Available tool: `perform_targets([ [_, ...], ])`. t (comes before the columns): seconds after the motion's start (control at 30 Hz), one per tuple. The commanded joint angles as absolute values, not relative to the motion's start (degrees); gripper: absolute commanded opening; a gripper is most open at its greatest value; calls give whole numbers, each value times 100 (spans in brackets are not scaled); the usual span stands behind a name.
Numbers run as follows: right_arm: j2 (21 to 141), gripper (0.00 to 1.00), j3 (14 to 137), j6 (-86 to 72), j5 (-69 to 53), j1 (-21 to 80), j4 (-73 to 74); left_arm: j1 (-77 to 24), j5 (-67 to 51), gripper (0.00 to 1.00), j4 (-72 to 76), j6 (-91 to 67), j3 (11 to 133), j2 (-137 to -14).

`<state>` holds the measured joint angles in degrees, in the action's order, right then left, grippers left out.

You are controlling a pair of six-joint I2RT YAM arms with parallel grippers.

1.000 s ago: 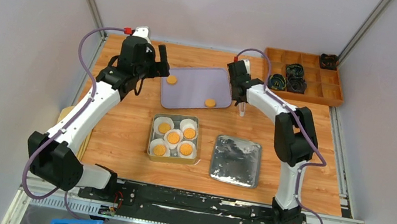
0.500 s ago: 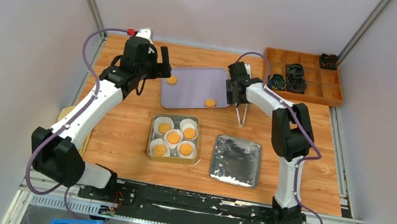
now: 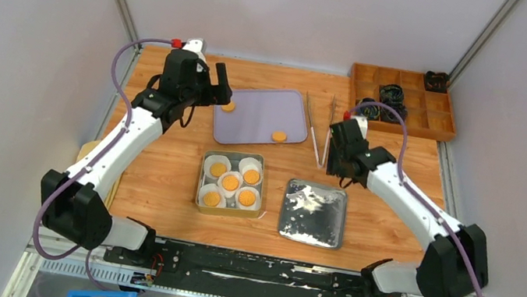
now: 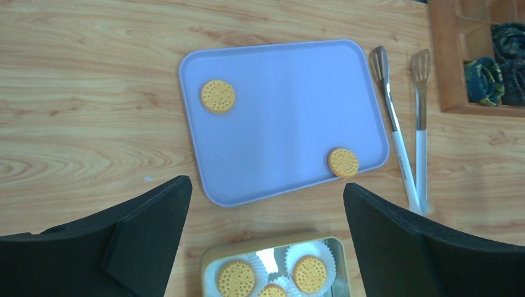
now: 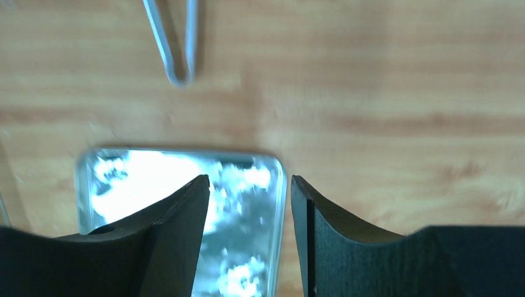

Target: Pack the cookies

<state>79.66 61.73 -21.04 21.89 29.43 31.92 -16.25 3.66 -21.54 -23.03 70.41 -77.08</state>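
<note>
Counter (image 4: 74,93) is wood grain with a soft sheen. Tray (image 4: 285,117) looks like smooth matt lilac plastic. Cookies (image 4: 217,96) are dry and rough, dotted with tiny holes. Tin (image 4: 272,238) is metal with a goldish rim, and the liners (image 4: 291,252) are pleated white paper. Lid (image 3: 312,212) is super shiny metal. Tongs (image 4: 396,142) are polished metal with glossy white handles. Pincer fingers (image 4: 142,235) are matt black plastic.

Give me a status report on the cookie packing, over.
Left end effector open near tray; right end effector open near lid. Two cookies on tray, five in tin. Tongs beside tray, nothing blocking.
</note>
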Motion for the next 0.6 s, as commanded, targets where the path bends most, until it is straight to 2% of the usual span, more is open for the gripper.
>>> perform_targets([
  [0.0, 7120, 55, 5117, -2945, 1778, 3124, 3944, -1822, 44, 100, -2074, -2288, 7103, -7550],
  [0.17, 6358, 56, 4420, -3511, 1639, 3202, 4163, -2353, 206, 100, -2410, -2099, 7454, -7740],
  [0.3, 6382, 54, 4320, -3818, 1755, 3216, 4460, -2433, 70, 100, -2428, -2201, 7436, -7679],
  [0.47, 6931, 41, 4073, -4228, 1455, 3219, 4458, -2443, 42, 100, -2504, -2164, 7190, -7447],
  [0.57, 7168, 39, 4023, -4438, 1637, 3219, 4461, -2443, 35, 100, -2480, -2153, 7033, -7299],
])
